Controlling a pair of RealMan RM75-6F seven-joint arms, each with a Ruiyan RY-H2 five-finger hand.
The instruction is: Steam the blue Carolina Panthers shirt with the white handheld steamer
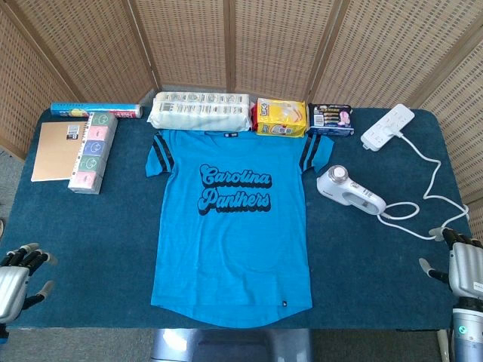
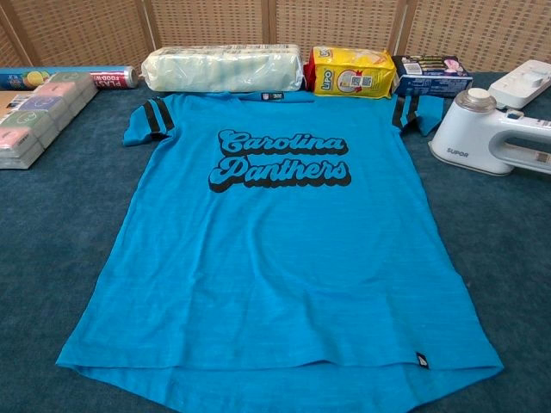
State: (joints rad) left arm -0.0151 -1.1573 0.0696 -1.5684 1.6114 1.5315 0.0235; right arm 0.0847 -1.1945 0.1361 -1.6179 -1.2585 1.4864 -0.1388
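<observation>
Your right robot hand (image 1: pixel 464 265) sits at the near right edge of the tabletop (image 1: pixel 90 249), fingers apart and holding nothing; your left robot hand (image 1: pixel 19 273) rests at the near left corner, likewise spread and empty, and neither shows in the chest view. Both are parked clear of the cloth, which leaves you an unobstructed start. The white handheld steamer (image 1: pixel 349 189) stands upright on its base just beyond your right robot hand's reach line, beside the shirt's sleeve, so that hand looks like the natural one to take it. Its white cord (image 1: pixel 423 204) loops across the tabletop between the steamer and your right robot hand, running back to the white power strip (image 1: pixel 387 126) at the far right; mind that loop, since it could snag or drag as you lift. The blue Carolina Panthers shirt (image 1: pixel 232 226) is spread flat, face up, in the middle, hem toward you, ready for passes. Along the far edge, touching or just behind the collar, lie a clear-wrapped white roll pack (image 1: pixel 201 111), a yellow packet (image 1: pixel 281 118) and a dark blue box (image 1: pixel 330 119). To the left, well apart from the shirt, are a pack of pastel blocks (image 1: pixel 93 153), a brown notebook (image 1: pixel 55 151) and a plastic food wrap box (image 1: pixel 94 110).
</observation>
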